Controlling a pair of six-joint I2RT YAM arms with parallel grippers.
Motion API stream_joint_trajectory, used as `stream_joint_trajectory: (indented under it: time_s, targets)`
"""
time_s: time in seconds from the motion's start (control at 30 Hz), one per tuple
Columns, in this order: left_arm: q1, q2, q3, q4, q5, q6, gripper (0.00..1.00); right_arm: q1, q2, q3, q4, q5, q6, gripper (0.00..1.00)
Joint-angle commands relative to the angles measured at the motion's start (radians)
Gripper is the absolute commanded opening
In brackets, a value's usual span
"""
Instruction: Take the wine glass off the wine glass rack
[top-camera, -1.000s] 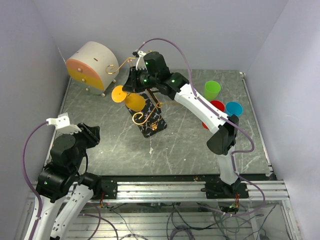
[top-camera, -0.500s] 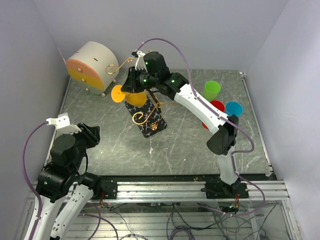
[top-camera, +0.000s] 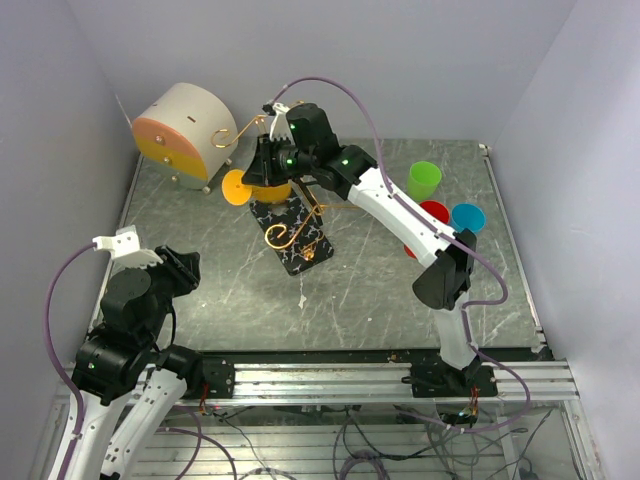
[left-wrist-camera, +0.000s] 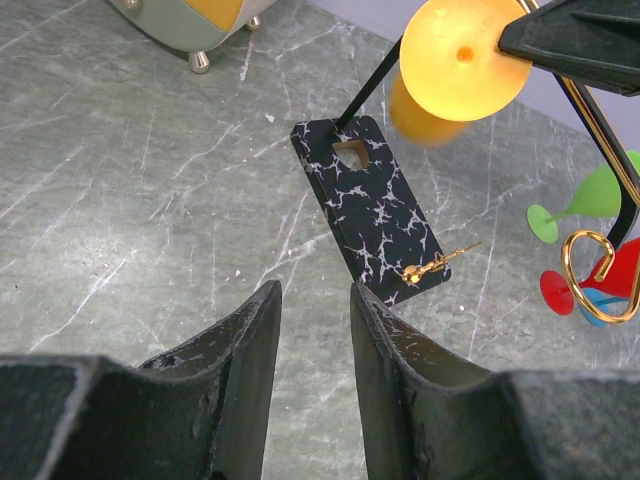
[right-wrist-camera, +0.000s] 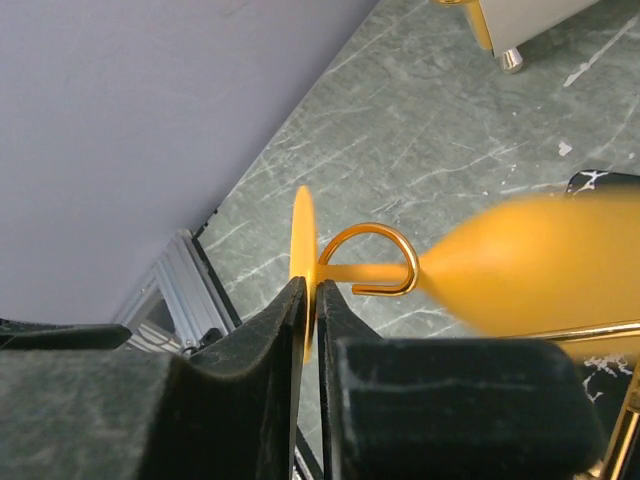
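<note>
The orange wine glass hangs on its side off the wine glass rack, a gold wire stand on a black veined base. In the right wrist view its stem passes through a gold hook, the foot is edge-on and the bowl is blurred. My right gripper is shut on the foot, also seen from above. My left gripper hovers high at the near left, open with nothing between its fingers, looking at the rack base and the glass.
A round beige-and-orange drawer box stands at the back left. Green, red and blue plastic glasses sit at the right, behind my right arm. Grey walls close in both sides.
The glass bowl has swung toward the back, closer under my right gripper, which shifted slightly left with the foot in its jaws. The left arm has not moved.
</note>
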Motion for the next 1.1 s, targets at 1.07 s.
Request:
stream_joint_trajectory:
  time_s: [1.07]
  targets:
    - [0.003,0.005,-0.004,0.011,-0.028,-0.004,0.45,-0.108,-0.07,-0.124,0.303,-0.168,0.116,0.0]
